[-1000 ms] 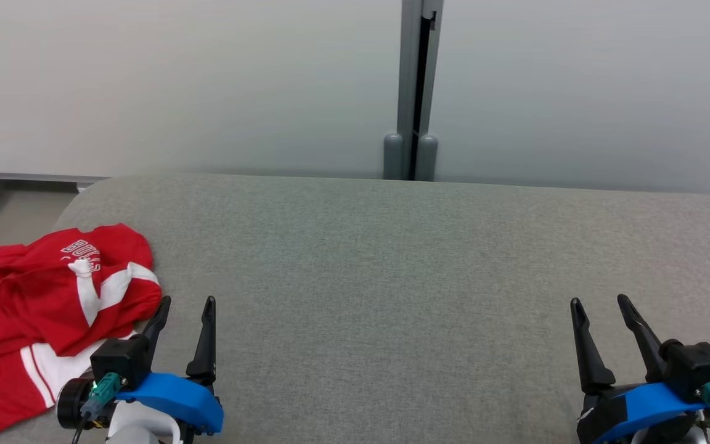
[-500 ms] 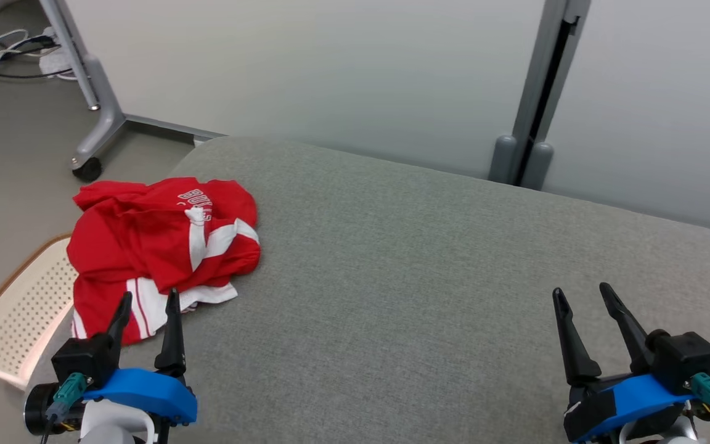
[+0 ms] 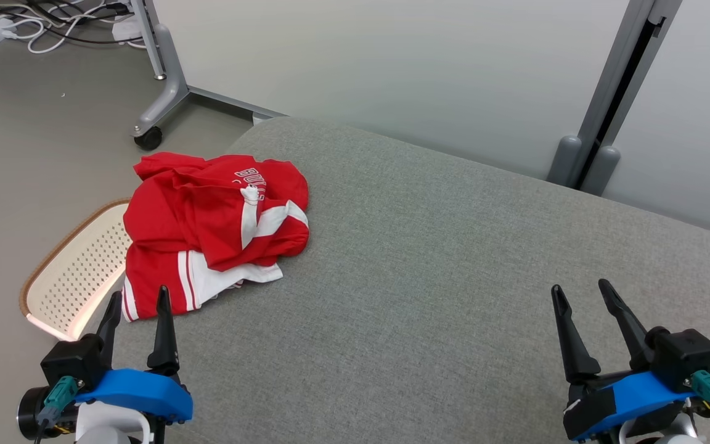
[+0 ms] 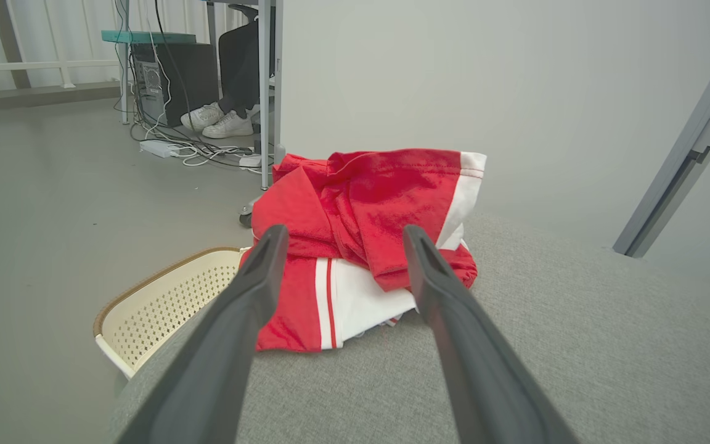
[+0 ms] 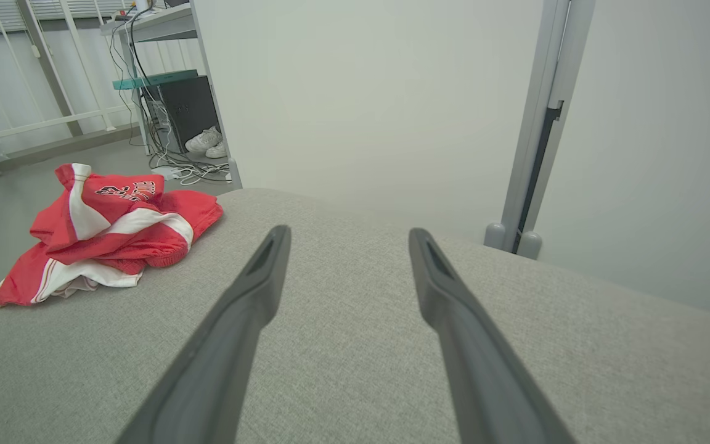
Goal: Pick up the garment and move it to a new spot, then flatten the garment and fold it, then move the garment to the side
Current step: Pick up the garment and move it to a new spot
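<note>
Far left, on the floor: a cream perforated basket (image 3: 74, 280), tucked against the left end of the bench (image 3: 441, 277) and lower than its top. Next, the left gripper (image 3: 138, 295), low at the near-left corner, fingers spread wide and holding nothing, tips pointing away from the robot. Straight ahead of those tips, a touch to their right, lies the garment (image 3: 219, 228): red with white stripes and white lettering, crumpled in a heap on the left end of the bench. Its left side sits at or over the bench edge above the basket; cannot tell whether it hangs off. The striped hem is the nearest part, just beyond the fingertips and not touching them. In the left wrist view the heap sits squarely between the two fingers. The heap's long axis runs near-left to far-right, roughly along the line the left gripper points. Grey fabric top stretches away to the right of the heap. Right gripper (image 3: 580, 287) at the near-right corner, likewise spread wide and empty, well apart from the garment. Grey wall post (image 3: 601, 123) behind, far right. Judgement: pick-up not yet begun; the left arm is much the nearer, and a straight reach forward onto the hem or the raised fold should serve.
</note>
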`<state>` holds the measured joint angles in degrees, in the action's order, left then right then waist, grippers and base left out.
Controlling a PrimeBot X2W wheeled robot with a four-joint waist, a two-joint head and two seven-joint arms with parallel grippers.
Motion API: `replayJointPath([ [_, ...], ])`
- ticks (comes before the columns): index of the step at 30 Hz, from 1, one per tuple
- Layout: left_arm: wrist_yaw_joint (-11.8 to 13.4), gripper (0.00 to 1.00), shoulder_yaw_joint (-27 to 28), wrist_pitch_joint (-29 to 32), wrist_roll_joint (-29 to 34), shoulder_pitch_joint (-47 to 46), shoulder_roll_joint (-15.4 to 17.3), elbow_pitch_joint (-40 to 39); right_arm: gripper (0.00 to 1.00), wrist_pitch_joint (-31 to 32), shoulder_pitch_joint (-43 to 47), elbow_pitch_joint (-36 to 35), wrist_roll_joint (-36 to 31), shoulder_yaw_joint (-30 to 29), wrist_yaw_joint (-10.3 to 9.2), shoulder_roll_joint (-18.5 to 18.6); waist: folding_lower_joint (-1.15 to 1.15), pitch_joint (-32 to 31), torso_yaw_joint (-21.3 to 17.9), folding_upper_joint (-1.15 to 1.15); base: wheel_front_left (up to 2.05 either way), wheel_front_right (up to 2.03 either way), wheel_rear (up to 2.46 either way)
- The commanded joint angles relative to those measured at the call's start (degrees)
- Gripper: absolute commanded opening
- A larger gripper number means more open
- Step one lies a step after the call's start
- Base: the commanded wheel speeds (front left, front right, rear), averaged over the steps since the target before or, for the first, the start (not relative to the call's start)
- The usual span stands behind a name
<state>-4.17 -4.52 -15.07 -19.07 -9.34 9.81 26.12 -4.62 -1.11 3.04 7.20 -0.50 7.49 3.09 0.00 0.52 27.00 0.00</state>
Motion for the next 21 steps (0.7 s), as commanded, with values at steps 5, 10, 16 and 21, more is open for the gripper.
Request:
replayJointPath([
  [5,-0.3,1.0,0.5,-0.1,0.6,-0.2,-0.2,-0.3,1.0,0.4,-0.4,-0.4,-0.2,0.0,0.0,0.2,0.0,0.4,0.1,0.0,0.0,0.0,0.0],
  [10,-0.7,1.0,-0.5,0.1,0.4,-3.3,-0.7,1.2,1.0,1.6,-1.6,-1.5,-0.4,0.0,0.0,1.1,0.0,3.2,-0.9,0.0,0.0,0.0,0.0],
  [16,-2.0,1.0,-1.7,3.3,-1.7,-11.6,-1.0,7.9,1.0,4.5,-4.0,-4.4,-1.1,0.0,0.0,3.1,0.0,9.2,-2.6,0.0,0.0,0.0,0.0],
  [21,-2.9,1.0,-2.5,4.5,-3.5,-19.2,-0.4,16.8,1.0,6.9,-5.7,-7.5,-2.1,0.0,0.0,4.3,0.0,13.8,-4.1,0.0,0.0,0.0,0.0],
])
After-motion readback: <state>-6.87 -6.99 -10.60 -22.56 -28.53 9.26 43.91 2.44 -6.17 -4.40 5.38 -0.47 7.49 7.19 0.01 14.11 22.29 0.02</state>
